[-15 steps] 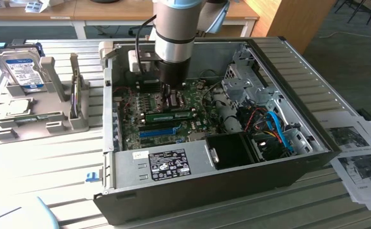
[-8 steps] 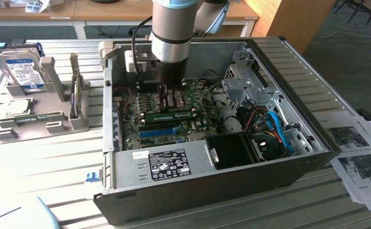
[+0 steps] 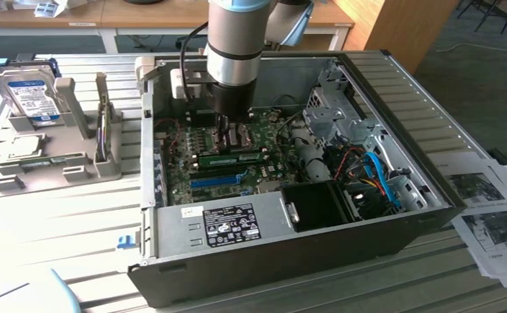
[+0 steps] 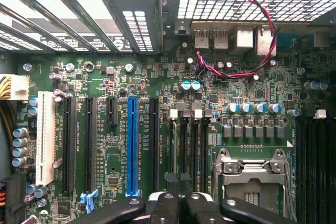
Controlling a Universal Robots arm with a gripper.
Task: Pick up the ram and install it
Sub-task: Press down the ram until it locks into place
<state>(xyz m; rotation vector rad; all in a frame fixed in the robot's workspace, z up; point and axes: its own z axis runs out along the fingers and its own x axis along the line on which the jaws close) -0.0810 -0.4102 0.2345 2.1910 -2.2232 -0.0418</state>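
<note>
1. One robot arm (image 3: 236, 45) reached down from the top centre of the exterior frame into an open computer case (image 3: 393, 215) that lay on a slatted white table (image 3: 53, 215).
2. Its gripper (image 3: 229, 137) sat low over the green motherboard (image 3: 236, 176), near the middle of the frame, with the jaws drawn together.
3. The ram (image 3: 232, 158), a thin green stick with dark chips, lay lengthwise just below the fingertips in the exterior view; whether the jaws were touching it or clamped on it could not be told.
4. A bright blue slot (image 3: 217, 179) ran just under the stick, slightly lower in that frame.
5. A grey power supply (image 3: 227, 222) with a black label filled the case's lower centre, and blue cables (image 3: 380, 173) were bundled at the right.
6. At the upper left of the exterior frame a grey rack (image 3: 49, 140) stood on the table, holding an upright silver hard drive (image 3: 29, 98) with a blue label.
7. Printed sheets (image 3: 488, 208) lay at the right edge, beside the case.
8. In the wrist view the black fingers (image 4: 165, 208) met at the bottom centre of the frame, above the board.
9. The blue slot (image 4: 133, 145) stood left of centre there, a white slot (image 4: 45, 137) sat at the far left, and the metal processor socket (image 4: 252, 174) lay at the lower right.
10. A red-and-black wire (image 4: 262, 35) looped across the upper right, near the rear ports (image 4: 226, 39).
</note>
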